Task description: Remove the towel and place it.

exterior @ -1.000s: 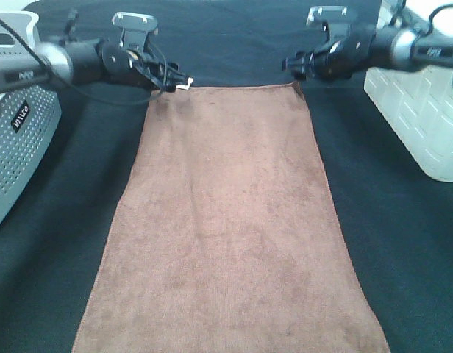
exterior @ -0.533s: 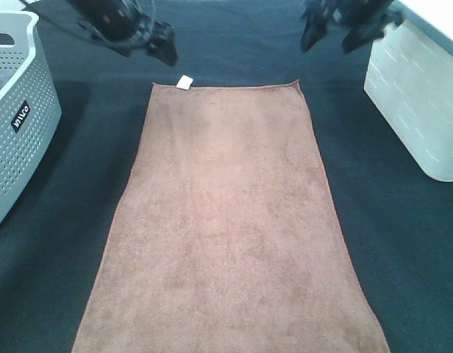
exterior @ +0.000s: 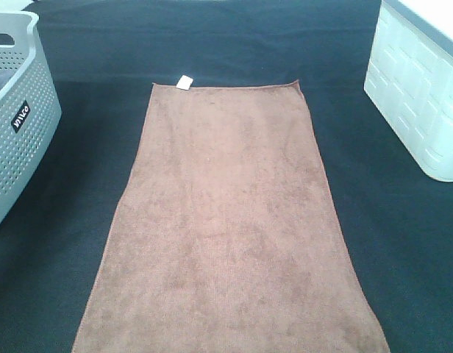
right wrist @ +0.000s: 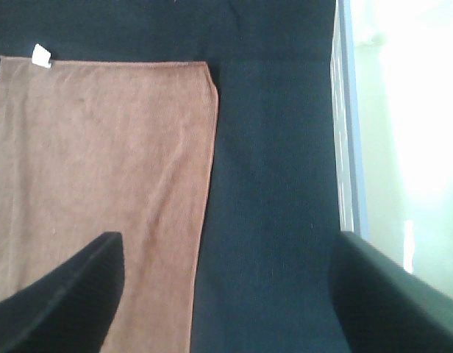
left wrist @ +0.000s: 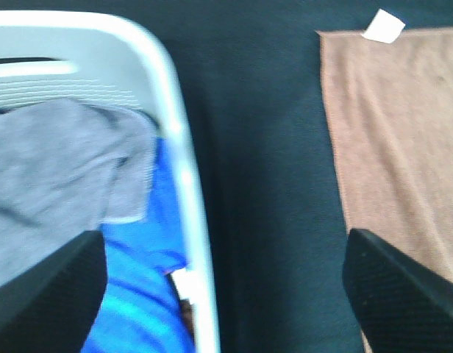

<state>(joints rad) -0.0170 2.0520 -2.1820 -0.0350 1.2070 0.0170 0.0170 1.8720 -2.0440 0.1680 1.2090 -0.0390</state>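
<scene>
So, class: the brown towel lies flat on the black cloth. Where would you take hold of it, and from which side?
Grip the towel at its two far corners, the one with the white tag and its opposite, one hand each. Come from above at the far edge: the towel lies flat and spread, so only the hemmed corners give an edge to pinch, and the near edge runs out of view.

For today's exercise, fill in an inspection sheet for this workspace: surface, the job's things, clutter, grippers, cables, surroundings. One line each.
Surface: black cloth covers the table.
Job's things: brown towel lies spread flat on the cloth, white tag at its far left corner.
Clutter: nothing seen loose on the cloth.
Grippers: left gripper open and empty, above the grey basket's rim; right gripper open and empty, above the towel's right edge. Neither shows in the high view.
Cables: nothing seen.
Surroundings: grey basket on the left holding grey and blue laundry; white bin on the right.
</scene>
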